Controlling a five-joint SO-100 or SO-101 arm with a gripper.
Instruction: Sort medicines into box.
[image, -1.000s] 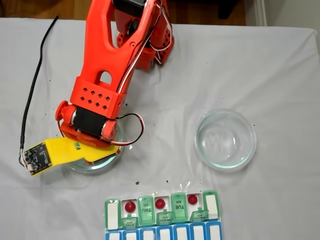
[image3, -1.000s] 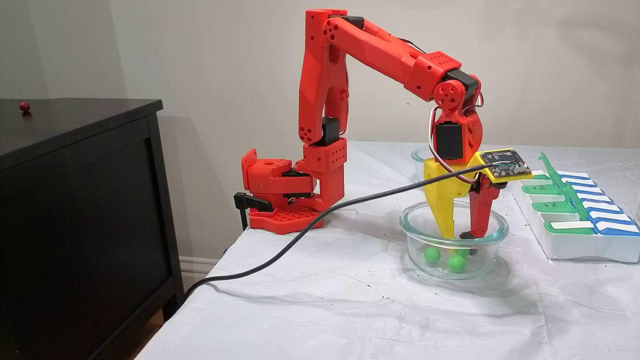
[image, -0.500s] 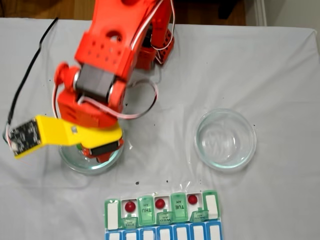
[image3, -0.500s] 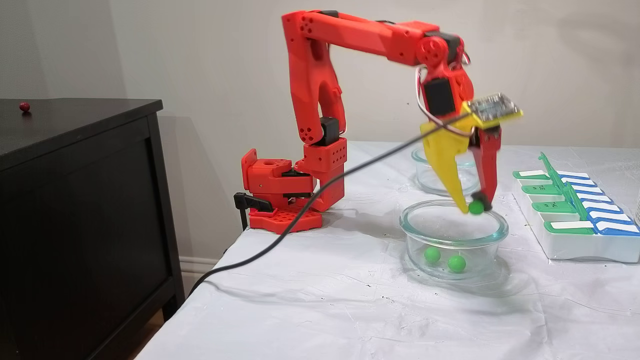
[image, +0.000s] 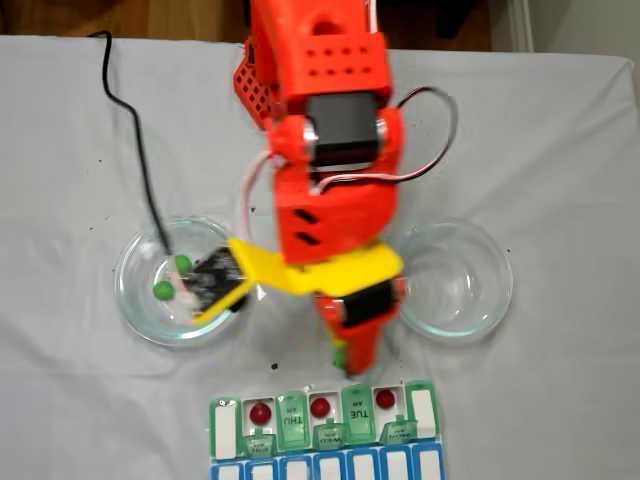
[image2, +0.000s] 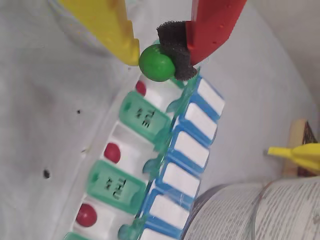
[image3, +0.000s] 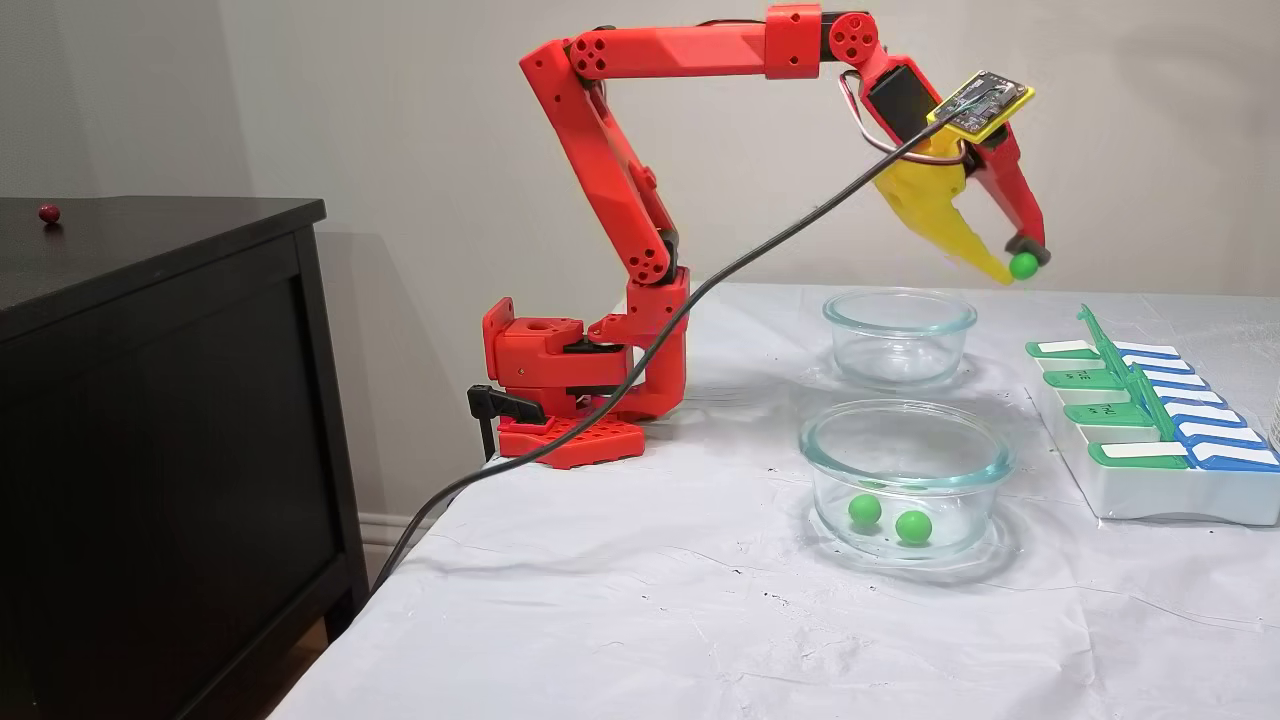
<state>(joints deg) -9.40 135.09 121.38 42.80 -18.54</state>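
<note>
Green and pea-sized, one round ball (image2: 156, 63) is pinched between the yellow finger and the red, foam-padded finger of the tool (image3: 1018, 266), which grasps it high above the white-clothed tabletop (image3: 640, 620). The step in hand is the carry: the ball is clear of the near clear glass dish (image3: 906, 480) and on its way toward the weekly pill organizer with white compartments, translucent green lids and a blue row (image3: 1150, 440). In the top-down fixed view the tool tip hangs at about twelve o'clock from the organizer's green row (image: 322, 420), just short of it. The wrist view shows the ball over the end of that row, the open compartments running away toward seven o'clock, each visible one with a dark red ball (image2: 112, 152) in it. Two more green balls (image3: 864, 509) lie in the near dish; the far glass dish (image3: 898, 335) looks empty. The next move, as I judge it, calls for lining the ball up over an open white compartment, lowering until it sits close above the well, and only then parting the fingers. Released from this height, so small and round a ball would likely bounce off the raised lids or roll away across the cloth.
</note>
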